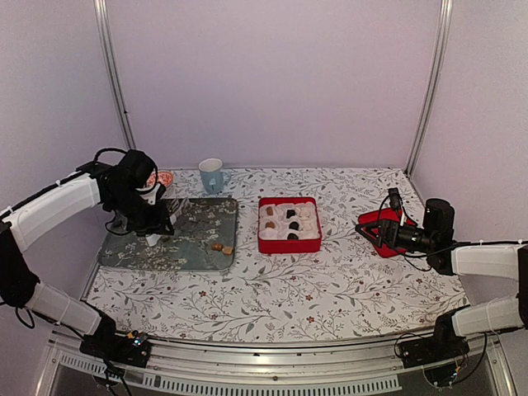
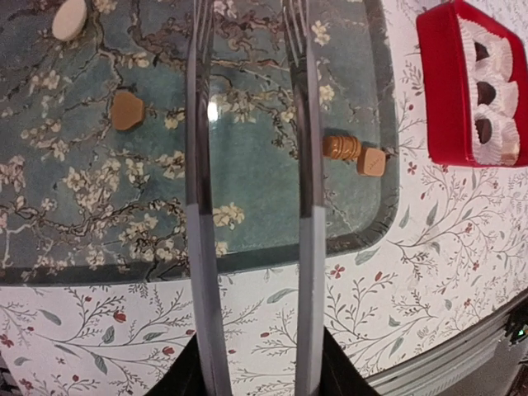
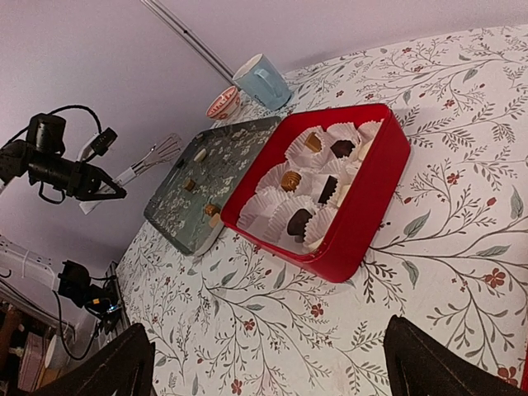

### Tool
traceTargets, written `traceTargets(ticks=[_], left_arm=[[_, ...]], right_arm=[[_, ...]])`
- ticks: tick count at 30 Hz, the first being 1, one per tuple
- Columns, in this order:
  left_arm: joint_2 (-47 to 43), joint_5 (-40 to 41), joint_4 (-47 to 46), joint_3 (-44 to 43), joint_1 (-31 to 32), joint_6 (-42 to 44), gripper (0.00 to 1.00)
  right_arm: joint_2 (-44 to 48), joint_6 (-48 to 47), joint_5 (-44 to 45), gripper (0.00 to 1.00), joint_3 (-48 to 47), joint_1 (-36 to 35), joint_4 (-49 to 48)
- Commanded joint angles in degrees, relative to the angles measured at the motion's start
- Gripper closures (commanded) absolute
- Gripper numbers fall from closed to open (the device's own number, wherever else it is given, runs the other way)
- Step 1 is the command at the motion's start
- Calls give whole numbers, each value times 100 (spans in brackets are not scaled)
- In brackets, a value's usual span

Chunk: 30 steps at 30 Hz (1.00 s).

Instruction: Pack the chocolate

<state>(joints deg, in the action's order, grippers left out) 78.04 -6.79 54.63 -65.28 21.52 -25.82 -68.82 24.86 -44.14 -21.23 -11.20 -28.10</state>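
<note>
Four chocolates [image 2: 128,110] on tray [image 2: 82,206], perhaps five boxed, left gripper [image 2: 247,25] parted, right gripper [image 3: 266,330] parted

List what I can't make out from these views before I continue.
Left tool tips: left wrist view, cut off at top edge.
Red box: left wrist view, cropped by right edge.
Chocolates on tray: top view, left arm hides some.
Red object: top view, right tool overlaps it.

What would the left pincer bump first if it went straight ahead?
The left pincer would probably meet a bare patch of the tray, not the tan chocolate beside it; depth is unclear.
</note>
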Motion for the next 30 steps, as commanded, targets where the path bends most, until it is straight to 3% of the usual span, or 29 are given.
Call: traceTargets(ticks=[1, 11, 30], left_arm=[[-309, -107, 283, 237, -405, 22, 66], [-599, -240, 367, 752, -1215, 266, 65], [-280, -533, 253, 1025, -1257, 367, 64]], right_arm=[[-59, 67, -95, 1, 47, -12, -227], [-76, 61, -130, 1, 55, -10, -245], [-167, 80, -137, 1, 54, -13, -311]])
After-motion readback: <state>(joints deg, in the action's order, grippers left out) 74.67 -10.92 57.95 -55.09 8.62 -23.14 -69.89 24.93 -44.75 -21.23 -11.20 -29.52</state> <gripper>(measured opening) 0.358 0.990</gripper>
